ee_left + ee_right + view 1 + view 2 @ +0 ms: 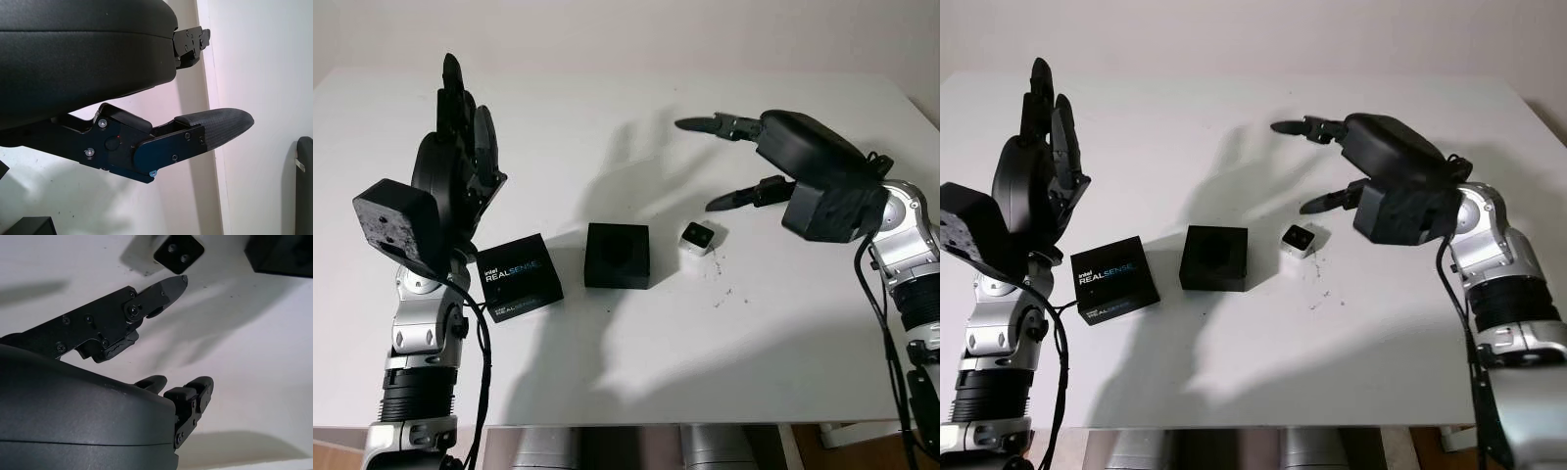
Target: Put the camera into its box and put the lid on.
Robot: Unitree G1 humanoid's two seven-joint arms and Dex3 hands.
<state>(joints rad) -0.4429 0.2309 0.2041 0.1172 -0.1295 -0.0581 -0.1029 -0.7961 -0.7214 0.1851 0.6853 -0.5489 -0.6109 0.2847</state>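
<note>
You have three things lying in a row on the white surface [607, 362]. Take the open black box [617, 255] as your landmark: it sits upright in the middle of the row with its dark foam insert facing up. The camera [696, 238] is just to the right of the box, apart from it, a small white-bodied block with its dark face turned upward. The lid [518, 277] lies on the other side of the box, near it but not touching, black with "REALSENSE" printed on top, and turned a little askew to the box.

Your right hand [724, 162] hangs above the surface to the right of the box and a little beyond the camera. It is open and holds nothing. One finger reaches out past the far side of the camera; the thumb points toward the camera from the right, and in the right wrist view its tip comes close to the camera [178, 253] without touching it. A few dark specks lie on the surface near the camera, on the side away from the box.

Your left hand [460, 122] is raised well to the left of the box, beyond the lid, fingers pointing up and away from you. It is open too and holds nothing.
</note>
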